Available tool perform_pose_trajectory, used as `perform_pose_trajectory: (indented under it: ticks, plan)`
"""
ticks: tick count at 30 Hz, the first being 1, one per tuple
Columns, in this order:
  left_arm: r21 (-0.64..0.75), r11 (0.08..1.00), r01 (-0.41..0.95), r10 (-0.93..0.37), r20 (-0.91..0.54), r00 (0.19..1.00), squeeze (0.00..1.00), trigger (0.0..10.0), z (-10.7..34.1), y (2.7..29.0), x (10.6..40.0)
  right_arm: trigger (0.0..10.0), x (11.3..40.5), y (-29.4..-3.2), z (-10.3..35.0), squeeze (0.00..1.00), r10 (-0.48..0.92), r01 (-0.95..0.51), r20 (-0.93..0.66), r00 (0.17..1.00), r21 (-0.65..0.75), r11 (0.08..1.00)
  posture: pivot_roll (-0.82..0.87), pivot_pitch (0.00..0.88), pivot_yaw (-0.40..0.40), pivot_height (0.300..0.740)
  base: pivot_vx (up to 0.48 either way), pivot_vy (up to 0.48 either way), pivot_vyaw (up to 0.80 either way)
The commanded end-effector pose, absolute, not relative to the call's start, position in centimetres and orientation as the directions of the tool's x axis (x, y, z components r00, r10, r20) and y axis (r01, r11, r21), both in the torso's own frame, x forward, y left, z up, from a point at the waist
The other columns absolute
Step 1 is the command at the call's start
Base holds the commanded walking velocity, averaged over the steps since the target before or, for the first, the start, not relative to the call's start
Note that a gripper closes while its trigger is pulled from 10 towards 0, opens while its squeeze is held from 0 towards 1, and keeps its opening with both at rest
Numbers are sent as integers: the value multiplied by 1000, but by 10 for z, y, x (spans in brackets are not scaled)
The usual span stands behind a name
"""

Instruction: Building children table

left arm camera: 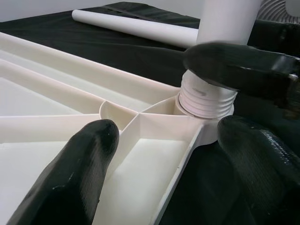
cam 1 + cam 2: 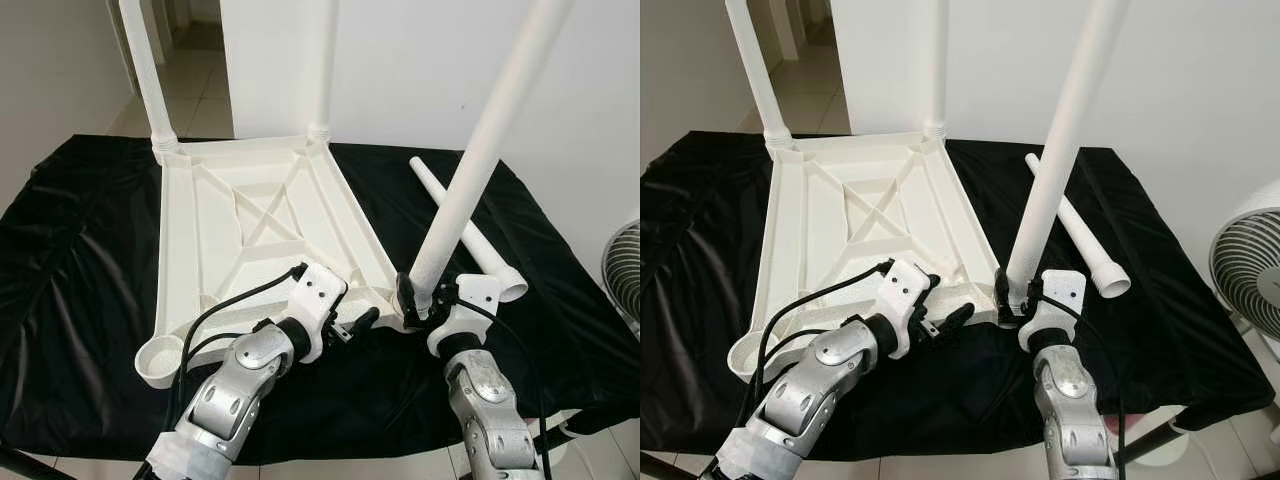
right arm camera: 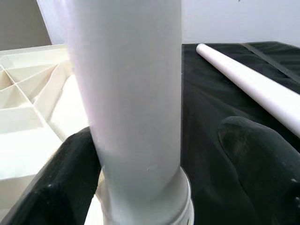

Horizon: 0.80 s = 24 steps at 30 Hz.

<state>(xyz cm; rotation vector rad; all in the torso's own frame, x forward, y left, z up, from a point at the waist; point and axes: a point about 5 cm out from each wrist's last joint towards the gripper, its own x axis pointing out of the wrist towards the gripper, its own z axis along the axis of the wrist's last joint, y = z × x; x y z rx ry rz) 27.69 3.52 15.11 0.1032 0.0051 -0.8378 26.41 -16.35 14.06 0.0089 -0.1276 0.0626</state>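
Observation:
A white plastic table top (image 2: 260, 230) lies upside down on a black cloth. Two white legs (image 2: 145, 70) (image 2: 322, 60) stand in its far corners. A third leg (image 2: 480, 160) leans to the right, its threaded end (image 1: 206, 101) in the near right corner socket. My right gripper (image 2: 425, 300) is around that leg's base, open: one finger (image 3: 70, 178) touches it and the other finger (image 3: 258, 164) stands apart. My left gripper (image 2: 355, 327) is open at the same corner, one finger (image 1: 79, 173) over the ribbed underside, the other outside the rim. A fourth leg (image 2: 470, 235) lies loose on the cloth.
The near left corner socket (image 2: 160, 358) holds no leg. The black cloth (image 2: 70, 250) covers the whole work surface. A white fan (image 2: 625, 280) stands off the right edge, and a white wall rises behind the far side.

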Motion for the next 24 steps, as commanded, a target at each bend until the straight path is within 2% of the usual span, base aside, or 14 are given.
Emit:
perform_pose_trajectory:
  ticks: [1,4,5,10,11,18,22,24]
  plan:
    - [80,649,757,-755,-62,653,0,10000,149,35,275,10000,252,-164,134,0,89,-90,100,991,7,996,-43,71,-17,740,0,0,0]
    - [80,647,759,-756,-62,651,0,10000,149,35,275,10000,241,-165,131,0,106,-107,87,990,1,994,-44,72,-16,740,0,0,0]
    - [81,648,758,-755,-63,652,0,10000,149,36,275,0,236,-167,129,0,108,-109,83,991,-3,994,-48,78,-14,740,0,0,0]
    - [84,650,755,-753,-65,655,0,10000,150,37,277,0,227,-172,126,0,109,-109,61,992,-9,994,-52,81,-13,740,0,0,0]
    - [90,652,753,-751,-65,657,0,10000,151,38,278,10000,222,-174,123,0,121,-120,39,992,-16,993,-52,81,-13,740,0,0,0]
    - [99,650,753,-750,-74,657,0,10000,153,40,281,10000,215,-177,119,0,161,-161,13,987,-23,987,-55,81,-12,740,0,0,0]
    - [106,611,784,-779,-96,620,0,10000,151,40,275,10000,213,-185,115,0,143,-143,-4,990,-30,989,-57,84,-11,740,0,0,0]
    - [116,552,826,-812,-151,564,0,10000,143,42,266,10000,210,-188,113,0,132,-133,-17,991,-31,991,-55,88,-8,740,0,0,0]
